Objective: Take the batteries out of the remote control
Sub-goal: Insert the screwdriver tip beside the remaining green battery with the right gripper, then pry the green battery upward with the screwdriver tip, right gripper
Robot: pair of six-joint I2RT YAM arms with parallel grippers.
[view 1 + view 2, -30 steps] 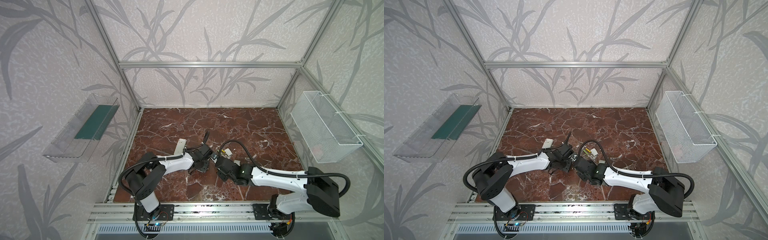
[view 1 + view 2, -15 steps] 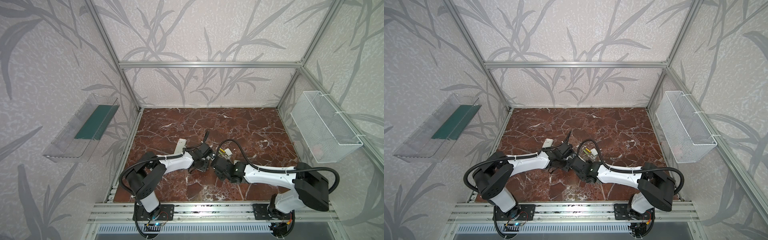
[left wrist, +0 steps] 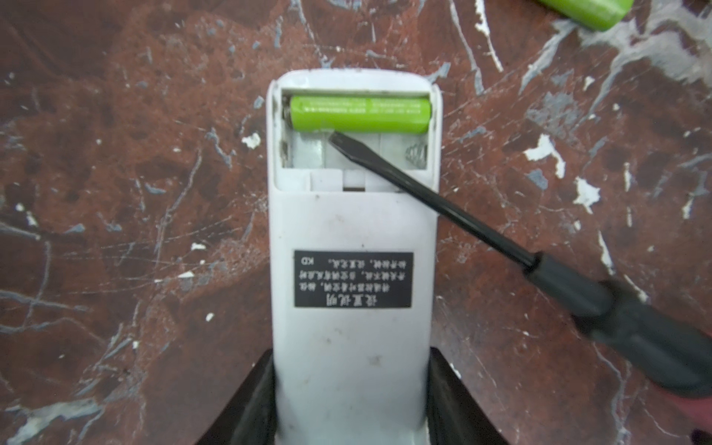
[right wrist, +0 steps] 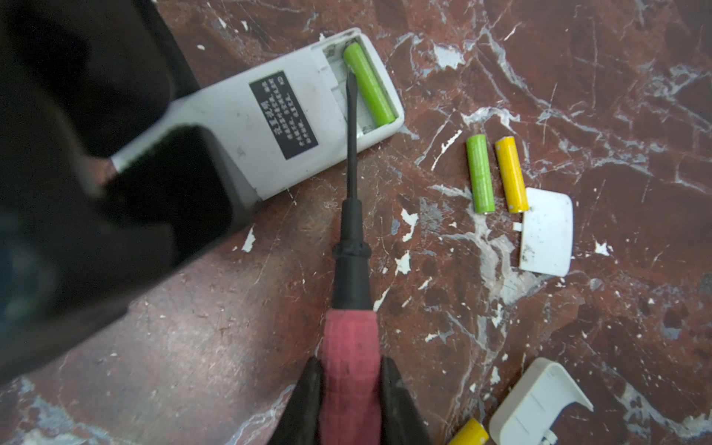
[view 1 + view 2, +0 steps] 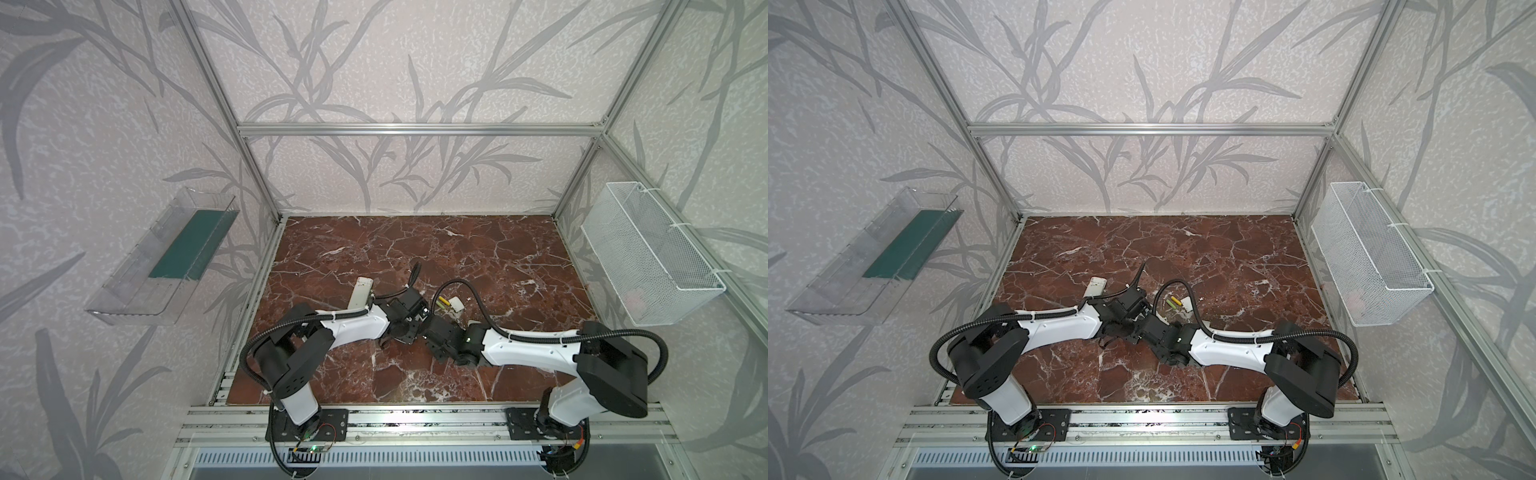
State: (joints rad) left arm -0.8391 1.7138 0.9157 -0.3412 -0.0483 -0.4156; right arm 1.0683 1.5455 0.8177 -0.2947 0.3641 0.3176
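Observation:
In the left wrist view my left gripper (image 3: 351,358) is shut on the white remote control (image 3: 352,239), one jaw on each long side. The remote lies back side up with its compartment uncovered. One lime green battery (image 3: 360,114) sits in the far slot; the near slot is bare. My right gripper (image 4: 350,362) is shut on the pink-red handle of a screwdriver (image 4: 348,269). The dark blade tip (image 3: 339,140) rests in the bare slot against the green battery. Loose on the marble lie a green battery (image 4: 480,173), a yellow one (image 4: 511,174) and another yellow one (image 4: 470,433).
Two white covers (image 4: 545,231) (image 4: 539,404) lie by the loose batteries. A second white remote (image 5: 360,293) lies behind the left arm. A wire basket (image 5: 648,257) hangs on the right wall and a clear shelf (image 5: 166,257) on the left wall.
The right arm has swung a little to the left, bringing its gripper closer to the left gripper. The left arm has held still.

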